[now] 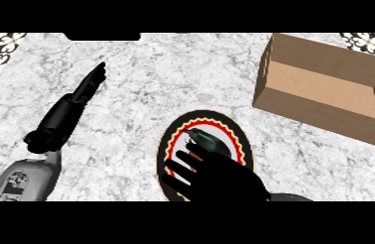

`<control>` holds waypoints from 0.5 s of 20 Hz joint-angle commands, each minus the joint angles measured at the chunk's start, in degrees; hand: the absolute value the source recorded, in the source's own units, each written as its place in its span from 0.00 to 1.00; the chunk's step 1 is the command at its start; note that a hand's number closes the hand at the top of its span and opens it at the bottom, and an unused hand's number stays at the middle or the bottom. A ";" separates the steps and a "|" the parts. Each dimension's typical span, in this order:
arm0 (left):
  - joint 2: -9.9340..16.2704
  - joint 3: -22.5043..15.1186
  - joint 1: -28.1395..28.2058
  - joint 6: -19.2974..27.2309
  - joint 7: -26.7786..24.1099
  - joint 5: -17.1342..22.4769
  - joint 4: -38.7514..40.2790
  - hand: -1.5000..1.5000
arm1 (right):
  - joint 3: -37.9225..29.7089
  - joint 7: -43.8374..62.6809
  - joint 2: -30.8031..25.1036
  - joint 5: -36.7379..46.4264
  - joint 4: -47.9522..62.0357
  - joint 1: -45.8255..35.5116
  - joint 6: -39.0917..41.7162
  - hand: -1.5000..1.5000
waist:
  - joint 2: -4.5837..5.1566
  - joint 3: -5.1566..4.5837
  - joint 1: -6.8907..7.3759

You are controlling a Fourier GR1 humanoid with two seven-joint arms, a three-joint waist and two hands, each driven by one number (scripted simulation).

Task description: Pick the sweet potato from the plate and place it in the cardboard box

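On the marble surface (147, 89) a round plate (172, 139) with a red and yellow ring lies at about 6 o'clock. On it rests the sweet potato (207, 142), dark in colour, near the middle of the plate. The right hand (219, 181) is over the plate, its fingers (179, 163) apart and touching the near end of the sweet potato. The cardboard box (322, 87) stands at 2 o'clock, well apart; its inside is visible. The left hand (89, 84) lies at 10 o'clock, fingers straight
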 commanded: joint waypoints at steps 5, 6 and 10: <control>-1.56 1.64 -0.88 -1.89 -0.36 -2.07 1.99 0.50 | 1.39 -5.82 2.72 10.25 8.89 0.66 -4.01 0.00 | 0.05 0.00 0.03; -1.07 2.91 -0.96 -2.03 -7.30 -2.94 7.63 0.50 | 1.14 -7.18 -1.64 10.72 5.14 2.06 -3.85 0.00 | 0.09 -0.01 -0.24; -2.84 2.73 -1.76 -2.63 0.08 -2.95 2.52 0.50 | -0.25 -11.09 2.49 13.54 11.28 3.02 -6.55 0.00 | 0.04 0.01 -0.05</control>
